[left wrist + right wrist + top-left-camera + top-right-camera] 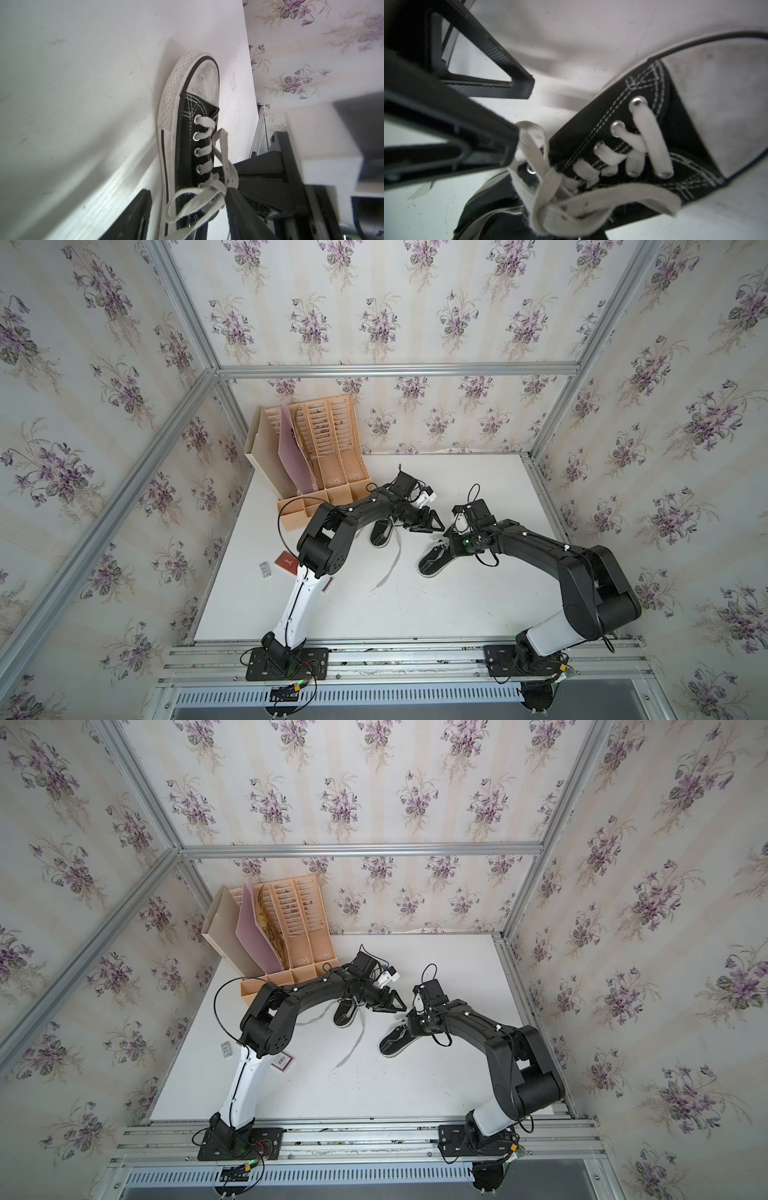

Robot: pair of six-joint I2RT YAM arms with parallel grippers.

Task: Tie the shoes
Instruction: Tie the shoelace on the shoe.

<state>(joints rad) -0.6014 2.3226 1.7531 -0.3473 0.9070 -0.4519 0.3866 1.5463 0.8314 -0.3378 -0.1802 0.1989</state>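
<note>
Right gripper (517, 137), seen close in its wrist view, has its jaws pinched fully together on a loop of flat off-white lace (529, 145), which rises from the nearer shoe (675, 128) lying directly under and just beyond the fingertips. That shoe's two lace ends appear crossed in a loose first knot over the tongue. The lace looks soft, light and floppy. It will fold and slip rather than hold a shape, so it is best gripped flat across its width, partway along a loop and not at the tip. The shoe itself looks light, with a stiff rubber sole, and is likely to slide on the smooth white table (457, 605) if the lace is pulled hard. Just beside the right gripper, facing it, the left gripper (434, 527) hangs with its jaws well apart and nothing between them. Beyond it, partly under the left wrist, sits the second shoe (382, 533), with a trailing lace (390, 564) running loose across the table. Count: two shoes, two grippers. Farthest off, past the left arm, stand one tan file rack (332, 456) holding one pink sheet (293, 452), with one red card (286, 561) and one grey packet (265, 569) nearby.
</note>
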